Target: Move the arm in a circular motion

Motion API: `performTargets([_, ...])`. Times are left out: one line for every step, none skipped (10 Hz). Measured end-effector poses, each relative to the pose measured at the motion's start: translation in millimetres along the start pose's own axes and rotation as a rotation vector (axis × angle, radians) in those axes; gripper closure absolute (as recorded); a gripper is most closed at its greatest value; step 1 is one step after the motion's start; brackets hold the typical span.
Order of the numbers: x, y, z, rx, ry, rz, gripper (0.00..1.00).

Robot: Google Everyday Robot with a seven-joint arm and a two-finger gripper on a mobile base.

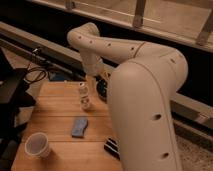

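Observation:
The cream-white arm fills the right half of the camera view. It bends at an elbow at the upper left and drops down toward the wooden table. Its narrow tip with the gripper hangs just right of a small white bottle at the back of the table. The thick lower segment hides the table's right side.
A white paper cup stands at the front left. A blue sponge lies mid-table. A black ribbed object and a dark bowl peek out beside the arm. Cables and dark equipment are at the left.

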Motion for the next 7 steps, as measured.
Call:
performTargets([-1, 11, -2, 0.002, 0.008, -0.021, 0.35])
performTargets([1, 23, -4, 0.006, 0.009, -0.037, 0.35])
performTargets([1, 31, -4, 0.006, 0.01, -0.05, 0.35])
performTargets([-1, 38, -5, 0.008, 0.016, -0.068, 0.35])
performTargets([2, 43, -5, 0.011, 0.025, -0.091, 0.35])
performTargets([10, 48, -6, 0.011, 0.033, -0.104, 0.35])
performTargets([15, 52, -6, 0.01, 0.034, -0.112, 0.35])
